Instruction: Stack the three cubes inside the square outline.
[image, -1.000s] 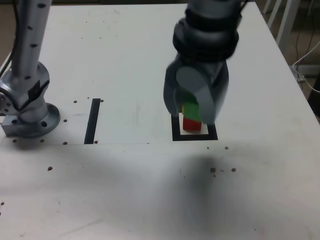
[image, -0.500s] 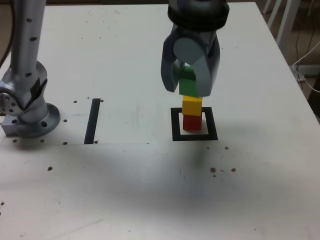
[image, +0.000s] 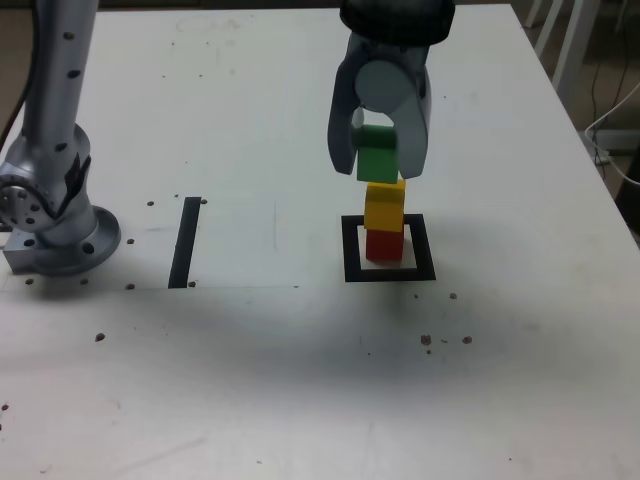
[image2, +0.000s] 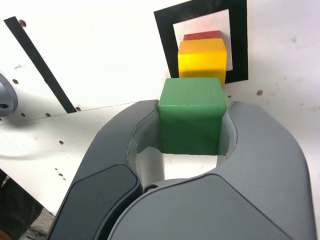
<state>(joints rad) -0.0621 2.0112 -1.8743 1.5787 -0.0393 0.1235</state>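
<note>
Compared with a second earlier, the small matte green cube (image: 377, 158) and the grey gripper (image: 379, 152) holding it sit higher in the exterior view, exposing the stack that they hid. The jaws are clamped on two opposite faces of the green cube, which hangs above the matte yellow cube (image: 385, 205), offset slightly toward the exterior view's left. The yellow cube rests on the matte red cube (image: 384, 244) inside the thick black square outline (image: 350, 250).

To place well, centre the green cube over the yellow one, lower squarely, then release without sideways drag; the yellow cube appears slightly askew and could topple.

A straight black strip (image: 185, 241) and the arm's grey base (image: 55, 225) stand well apart on the white table (image: 250, 380). Nothing blocks the descent.
</note>
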